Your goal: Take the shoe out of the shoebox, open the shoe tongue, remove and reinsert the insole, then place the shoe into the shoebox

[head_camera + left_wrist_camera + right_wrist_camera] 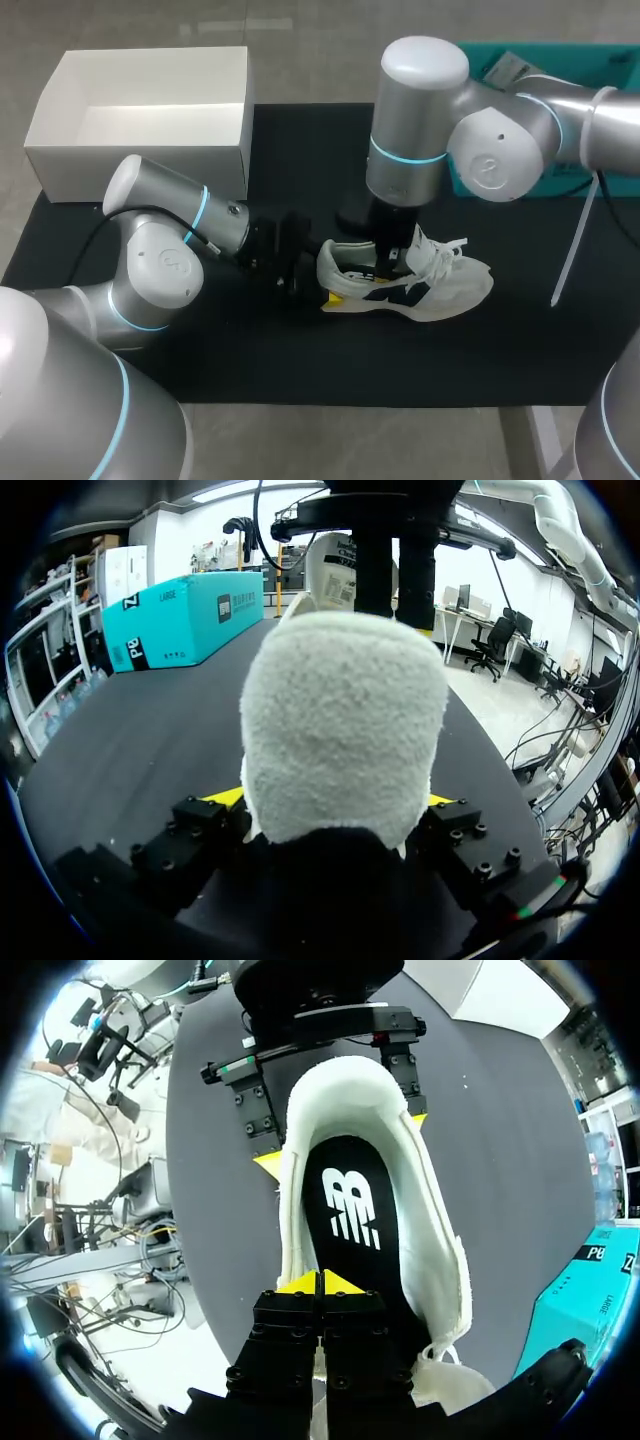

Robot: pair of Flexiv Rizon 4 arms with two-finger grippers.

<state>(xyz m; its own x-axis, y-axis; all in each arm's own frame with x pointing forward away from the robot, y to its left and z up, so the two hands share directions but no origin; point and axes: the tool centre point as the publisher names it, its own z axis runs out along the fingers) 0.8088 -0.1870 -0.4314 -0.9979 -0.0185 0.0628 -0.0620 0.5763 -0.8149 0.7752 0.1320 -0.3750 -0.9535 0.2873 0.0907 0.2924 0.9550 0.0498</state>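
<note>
The light, soft shoe [440, 285] rests on the tabletop [300, 370], padded heel clamped between the left jaws; the right jaws, pressed together, hang over its floppy insole [350, 1210], likely best pinched edgewise.

Fuzzy white cloth shoe [340, 720], smooth black insole [350, 1230], matt black mat [450, 345], glossy grey right arm [420, 100]

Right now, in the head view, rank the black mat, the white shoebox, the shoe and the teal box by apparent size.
1. black mat
2. white shoebox
3. shoe
The teal box is largely hidden behind the right arm, so its place is unsure.
</note>
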